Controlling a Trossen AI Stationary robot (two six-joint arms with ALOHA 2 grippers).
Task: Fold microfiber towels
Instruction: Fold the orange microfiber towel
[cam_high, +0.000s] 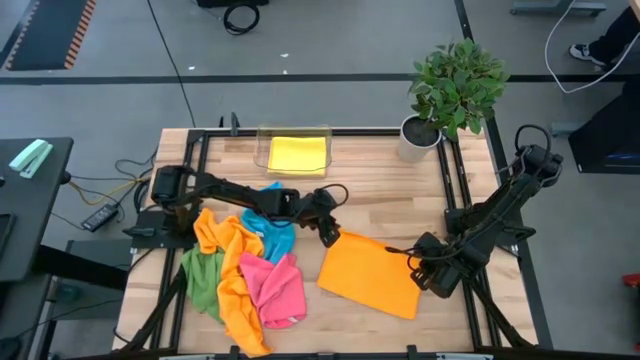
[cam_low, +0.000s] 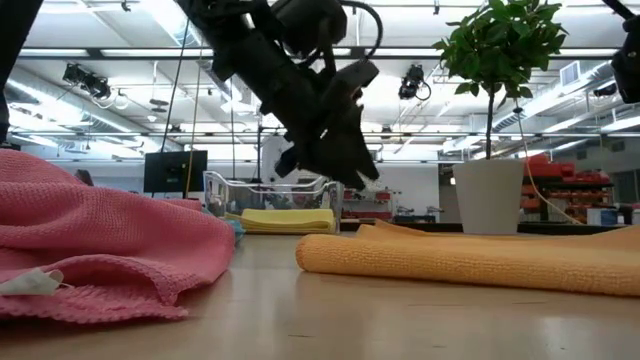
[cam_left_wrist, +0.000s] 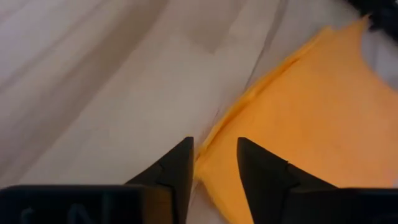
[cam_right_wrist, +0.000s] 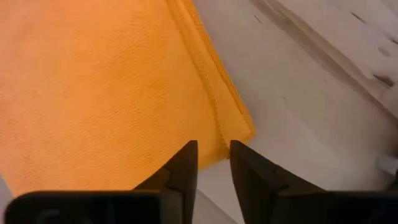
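We have both hands at orange towel (cam_high: 368, 274): left hand (cam_left_wrist: 214, 163) fingers narrowly parted over corner, right hand (cam_right_wrist: 213, 157) likewise at opposite corner. Towel flat on surface (cam_high: 390, 190), apparently just laid for folding.

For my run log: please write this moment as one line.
orange towel: folded, flat | left hand: open, at its corner | right hand: open, at its edge

Bright ceiling strip lights (cam_low: 150, 70) glare in the low view; pink towel (cam_low: 100, 250) up close goes soft, wrist views blurry, shadows faint.
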